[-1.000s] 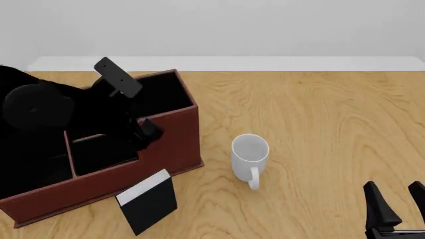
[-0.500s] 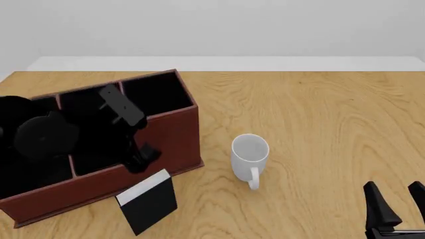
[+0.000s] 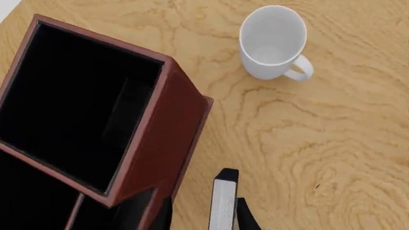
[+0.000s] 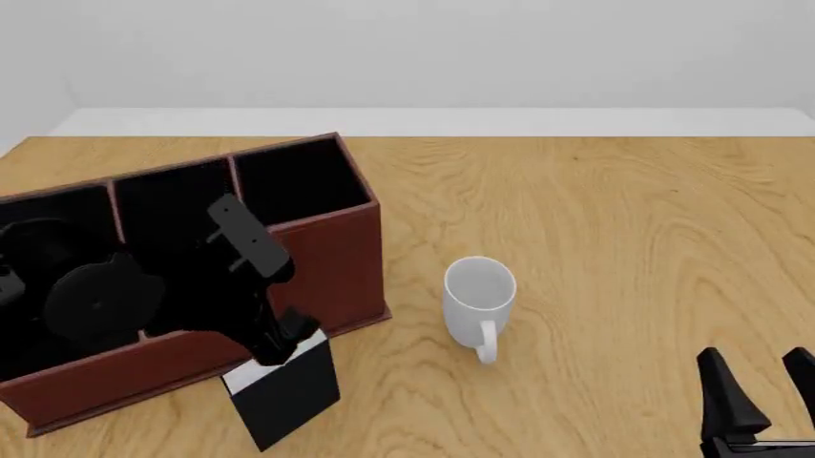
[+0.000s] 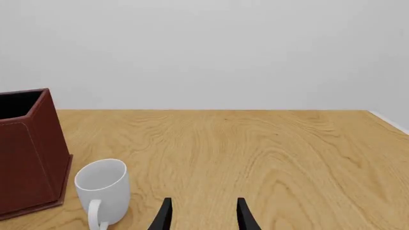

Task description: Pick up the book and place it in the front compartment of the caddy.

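Open left tool (image 4: pixel 282 345) over book (image 4: pixel 290 391)

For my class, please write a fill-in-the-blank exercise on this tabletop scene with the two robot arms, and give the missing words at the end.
1. The book stands upright on the table, in front of the ____.
2. The mug is ____ in colour.
3. The left gripper is over the book's ____ strip of page edges.
4. The right gripper holds ____.

Missing words: caddy; white; white; nothing
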`<act>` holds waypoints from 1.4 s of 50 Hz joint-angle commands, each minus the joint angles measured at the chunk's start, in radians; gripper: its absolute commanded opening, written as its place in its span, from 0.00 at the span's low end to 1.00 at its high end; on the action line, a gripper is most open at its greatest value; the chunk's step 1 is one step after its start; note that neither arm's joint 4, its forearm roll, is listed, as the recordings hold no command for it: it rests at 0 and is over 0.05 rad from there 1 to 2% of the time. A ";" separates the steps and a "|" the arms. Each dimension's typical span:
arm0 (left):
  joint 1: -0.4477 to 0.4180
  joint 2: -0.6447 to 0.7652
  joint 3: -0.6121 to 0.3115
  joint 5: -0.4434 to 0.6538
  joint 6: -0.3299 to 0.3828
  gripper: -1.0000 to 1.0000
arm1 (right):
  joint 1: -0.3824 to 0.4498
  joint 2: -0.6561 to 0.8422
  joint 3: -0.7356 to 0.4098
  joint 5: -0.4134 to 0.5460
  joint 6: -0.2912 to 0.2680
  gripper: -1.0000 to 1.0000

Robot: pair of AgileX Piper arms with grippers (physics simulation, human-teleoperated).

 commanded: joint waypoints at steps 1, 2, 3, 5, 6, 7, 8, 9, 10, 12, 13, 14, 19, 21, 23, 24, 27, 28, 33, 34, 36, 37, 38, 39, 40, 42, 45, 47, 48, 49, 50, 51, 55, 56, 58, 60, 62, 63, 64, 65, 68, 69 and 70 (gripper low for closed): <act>-0.004 0.010 0.031 -0.031 -0.002 1.00 | 0.000 0.002 0.000 -0.001 0.000 1.00; -0.016 0.011 0.037 -0.030 -0.010 1.00 | 0.000 0.001 0.000 0.000 0.000 1.00; -0.010 0.009 0.044 -0.040 0.001 1.00 | 0.000 0.000 -0.001 0.000 0.000 1.00; -0.016 0.010 0.049 -0.043 -0.003 1.00 | 0.000 0.001 0.000 -0.001 0.000 1.00; -0.015 0.016 0.053 -0.047 -0.005 1.00 | 0.000 0.001 0.000 -0.002 0.000 1.00; -0.012 0.018 0.058 -0.054 0.000 1.00 | 0.000 0.001 0.000 -0.001 0.000 1.00; -0.010 0.020 0.065 -0.058 0.007 1.00 | 0.000 0.001 0.000 -0.001 0.000 1.00; -0.010 0.019 0.069 -0.060 0.011 1.00 | 0.000 0.001 0.000 -0.001 0.000 1.00; -0.011 0.019 0.074 -0.063 0.009 1.00 | 0.000 0.001 0.000 -0.001 0.000 1.00; -0.011 0.021 0.081 -0.066 0.011 1.00 | 0.000 0.000 0.000 0.001 0.000 1.00; -0.008 0.022 0.083 -0.070 0.012 1.00 | 0.000 0.000 0.000 0.000 0.000 1.00; -0.007 0.023 0.082 -0.067 0.012 1.00 | 0.000 0.000 0.000 0.000 0.000 1.00; -0.017 0.023 0.101 -0.079 0.002 1.00 | 0.000 0.000 0.000 0.000 0.000 1.00; -0.023 0.023 0.104 -0.072 -0.002 1.00 | 0.000 0.000 0.000 0.000 0.000 1.00; -0.024 0.022 0.109 -0.076 -0.004 1.00 | 0.000 0.000 0.000 0.000 0.000 1.00; -0.024 0.024 0.110 -0.076 -0.008 1.00 | 0.000 -0.001 0.000 0.001 0.001 1.00; -0.026 0.027 0.118 -0.082 -0.010 1.00 | 0.000 0.000 0.001 0.000 0.000 1.00; -0.027 0.027 0.124 -0.085 -0.012 1.00 | 0.000 0.000 0.001 0.000 0.000 1.00; -0.024 0.036 0.142 -0.095 -0.022 1.00 | 0.000 0.000 0.001 0.000 0.000 1.00; -0.023 0.037 0.143 -0.096 -0.022 1.00 | 0.000 -0.001 0.000 0.000 0.000 1.00; -0.019 0.036 0.144 -0.094 -0.020 1.00 | 0.000 -0.002 0.000 0.002 0.000 1.00; -0.018 0.039 0.147 -0.098 -0.020 1.00 | 0.000 -0.003 -0.001 0.003 0.000 1.00; -0.018 0.037 0.150 -0.098 -0.020 1.00 | 0.000 -0.003 0.000 0.003 0.000 1.00; -0.016 0.037 0.151 -0.097 -0.018 1.00 | 0.000 -0.003 0.000 0.003 0.000 1.00; -0.013 0.035 0.149 -0.092 -0.017 1.00 | 0.000 -0.002 0.000 0.003 0.000 1.00; -0.014 0.031 0.149 -0.087 -0.014 1.00 | 0.000 -0.003 0.000 0.003 0.000 1.00; -0.009 0.034 0.154 -0.089 -0.015 1.00 | 0.000 -0.001 0.000 0.001 0.000 1.00; -0.010 0.036 0.163 -0.097 -0.013 1.00 | 0.000 0.000 0.000 0.000 0.000 1.00; -0.011 0.035 0.171 -0.106 -0.012 1.00 | 0.000 0.000 0.000 0.000 0.000 1.00; -0.007 0.036 0.172 -0.105 -0.009 1.00 | 0.000 -0.001 0.000 0.001 0.000 1.00; -0.007 0.038 0.173 -0.106 -0.011 1.00 | 0.000 -0.003 -0.002 0.005 0.000 1.00; -0.009 0.038 0.174 -0.109 -0.012 1.00 | 0.000 -0.003 -0.002 0.005 0.000 1.00; -0.011 0.037 0.171 -0.100 -0.017 1.00 | 0.000 -0.003 -0.002 0.005 0.000 1.00; -0.011 0.038 0.172 -0.102 -0.017 1.00 | 0.000 -0.003 -0.002 0.005 0.000 1.00; -0.012 0.038 0.175 -0.103 -0.017 1.00 | 0.000 -0.004 -0.002 0.005 0.000 1.00; -0.012 0.041 0.177 -0.105 -0.017 1.00 | 0.000 -0.003 -0.002 0.005 0.001 1.00; -0.012 0.044 0.178 -0.106 -0.019 1.00 | 0.000 -0.004 -0.002 0.005 0.000 1.00; -0.013 0.043 0.179 -0.108 -0.021 1.00 | 0.000 -0.003 -0.002 0.005 0.001 1.00; -0.013 0.049 0.186 -0.118 -0.026 1.00 | 0.000 -0.004 -0.002 0.005 0.000 1.00; -0.011 0.052 0.189 -0.124 -0.026 1.00 | 0.000 -0.004 -0.002 0.005 0.000 1.00; -0.013 0.052 0.188 -0.121 -0.027 1.00 | 0.000 -0.004 -0.002 0.005 0.000 1.00; -0.014 0.055 0.193 -0.128 -0.029 1.00 | 0.000 -0.004 -0.002 0.005 0.000 1.00; -0.016 0.052 0.189 -0.120 -0.029 1.00 | 0.000 -0.003 -0.002 0.005 0.000 1.00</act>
